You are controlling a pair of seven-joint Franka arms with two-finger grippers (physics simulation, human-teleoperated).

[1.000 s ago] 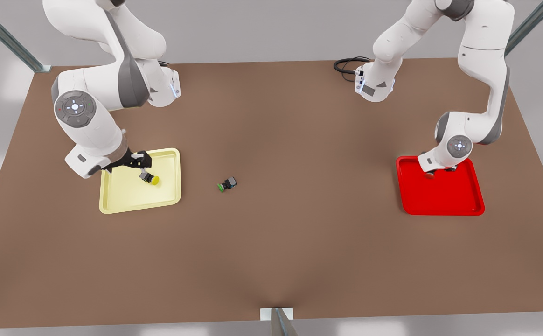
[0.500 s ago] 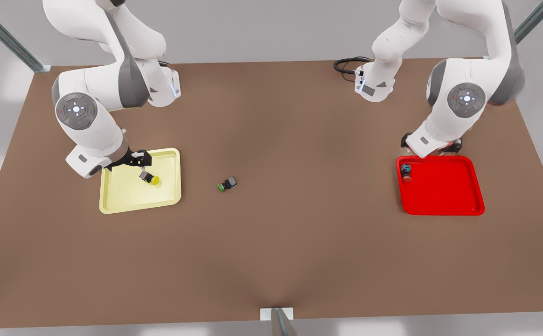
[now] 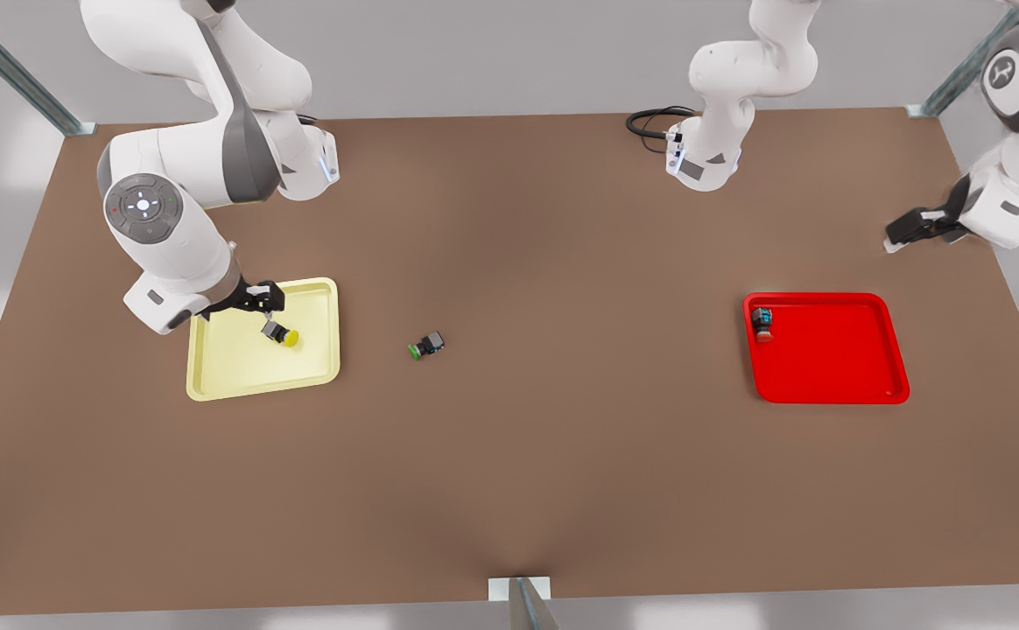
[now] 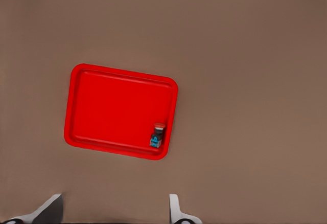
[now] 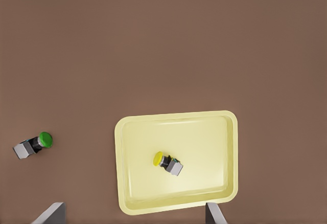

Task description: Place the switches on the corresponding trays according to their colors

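Withdrawn from the red tray [image 3: 833, 354] toward the front view's right edge, the left gripper [image 3: 899, 234] is held wide open, the red-capped switch [image 3: 763, 325] lying in that tray's corner, while the right gripper [image 3: 257, 302], open, hangs above the yellow-capped switch [image 3: 281, 333] in the pale yellow tray [image 3: 229, 367].

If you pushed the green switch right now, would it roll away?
Probably a little. The green-capped switch lies on its side on the bare table, and its round cap could let it roll in a curve. Its blocky dark body would likely stop it soon. It looks small and stiff, so a nudge may simply make it slide.
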